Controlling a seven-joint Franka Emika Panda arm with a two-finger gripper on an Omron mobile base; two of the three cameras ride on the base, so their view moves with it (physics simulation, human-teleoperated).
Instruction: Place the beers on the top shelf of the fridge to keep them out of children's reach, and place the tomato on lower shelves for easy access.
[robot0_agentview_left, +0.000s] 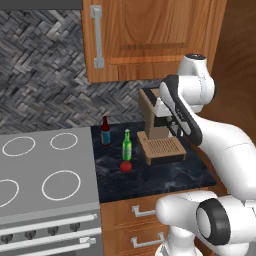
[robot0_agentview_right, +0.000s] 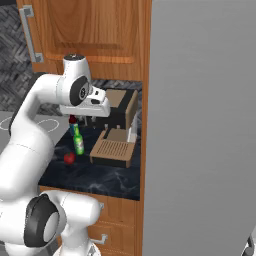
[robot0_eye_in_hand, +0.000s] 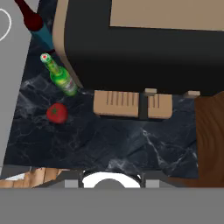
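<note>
- Standing on the dark marble counter (robot0_agentview_left: 165, 177): green beer bottle (robot0_agentview_left: 127, 145), brown beer bottle (robot0_agentview_left: 105, 131), tomato (robot0_agentview_left: 126, 166) just in front of the green one.
- Gripper (robot0_agentview_left: 172, 126) hangs before the coffee machine (robot0_agentview_left: 159, 127), jaws open, empty.

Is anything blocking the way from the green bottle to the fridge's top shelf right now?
Yes. The fridge shows a closed grey front, so no shelf is reachable yet. The coffee machine stands on the counter between the green bottle and the fridge. The tomato sits just in front of the bottle.
</note>
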